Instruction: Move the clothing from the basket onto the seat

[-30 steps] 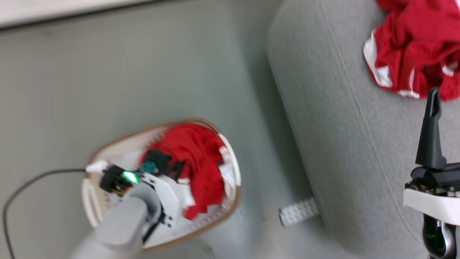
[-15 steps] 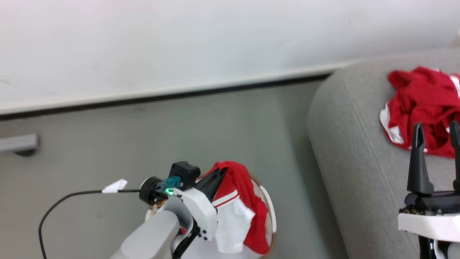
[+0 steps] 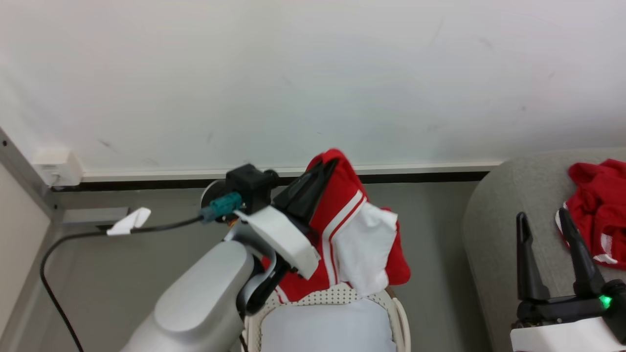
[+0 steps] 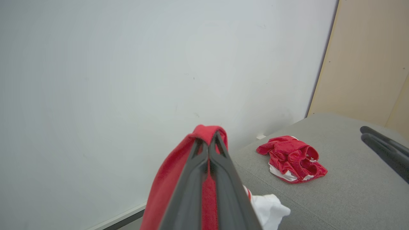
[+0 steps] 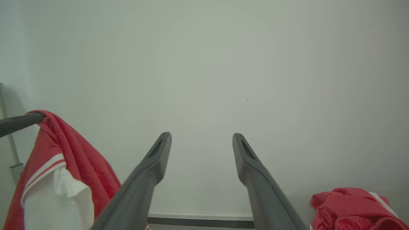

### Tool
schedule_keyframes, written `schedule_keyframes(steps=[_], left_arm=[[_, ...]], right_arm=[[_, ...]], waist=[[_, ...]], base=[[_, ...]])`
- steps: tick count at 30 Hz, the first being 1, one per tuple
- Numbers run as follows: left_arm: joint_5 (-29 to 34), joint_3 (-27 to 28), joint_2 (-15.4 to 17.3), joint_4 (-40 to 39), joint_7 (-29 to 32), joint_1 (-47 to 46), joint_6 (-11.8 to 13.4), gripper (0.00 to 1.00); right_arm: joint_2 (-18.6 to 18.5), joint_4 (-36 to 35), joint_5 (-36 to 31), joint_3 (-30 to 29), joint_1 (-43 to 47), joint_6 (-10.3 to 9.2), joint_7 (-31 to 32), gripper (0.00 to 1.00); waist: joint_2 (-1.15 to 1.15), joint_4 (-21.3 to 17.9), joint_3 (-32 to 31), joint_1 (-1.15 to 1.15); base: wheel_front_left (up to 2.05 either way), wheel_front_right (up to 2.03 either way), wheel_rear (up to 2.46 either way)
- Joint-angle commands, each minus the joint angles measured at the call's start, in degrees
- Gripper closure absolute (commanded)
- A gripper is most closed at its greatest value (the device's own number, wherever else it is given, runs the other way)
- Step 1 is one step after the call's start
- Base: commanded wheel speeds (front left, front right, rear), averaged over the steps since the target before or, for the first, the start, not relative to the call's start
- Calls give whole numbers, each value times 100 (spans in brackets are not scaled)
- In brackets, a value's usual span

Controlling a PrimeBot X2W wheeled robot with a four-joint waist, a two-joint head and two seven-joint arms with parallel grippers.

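My left gripper (image 3: 328, 167) is shut on a piece of red clothing (image 3: 359, 230) with white stripes and a white panel, which hangs above the white perforated basket (image 3: 326, 296). In the left wrist view the fabric (image 4: 166, 179) drapes over the shut gripper (image 4: 208, 140). A second piece of red clothing (image 3: 599, 212) lies bunched on the light-grey seat (image 3: 494, 234) at the right. My right gripper (image 3: 543, 217) stands open over the seat's near edge with nothing between its fingers, as the right wrist view (image 5: 202, 137) also tells.
A pale bluish liner cloth (image 3: 326, 326) lines the basket's bottom. A white wall with a dark baseboard (image 3: 430, 177) runs behind. A black cable (image 3: 73, 239) trails over the grey floor at the left. A beige panel (image 4: 367, 64) stands behind the seat.
My left gripper has lifted the red garment out of the basket and up. The head camera has tilted upward, so the wall now takes the upper half.
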Motion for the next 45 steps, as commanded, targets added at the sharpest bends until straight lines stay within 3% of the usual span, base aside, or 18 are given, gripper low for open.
schedule_keyframes(steps=[1,16,28,37,45], left_arm=[[-99,75,45,-278,116,-142,78,100],[-218,233,146,-1081,531,-369,360,100],[-262,148,92,-899,504,-340,312,100],[-176,-257,-168,-834,578,-286,164,100],[-165,-693,-474,-922,746,-276,38,100]], right_arm=[[-9,51,21,104,91,-15,14,0],[-9,375,27,769,13,-15,-42,0],[-500,746,726,2276,-297,-15,496,0],[-518,1861,1147,2675,-1016,-15,646,0],[-411,3062,1804,3389,-1628,-15,364,0]], waist=[[0,159,-83,2],[0,444,-136,2],[0,555,-164,2],[0,1047,-226,2],[0,1631,-341,2]], base=[[0,0,0],[0,0,0],[0,0,0],[0,0,0],[0,0,0]])
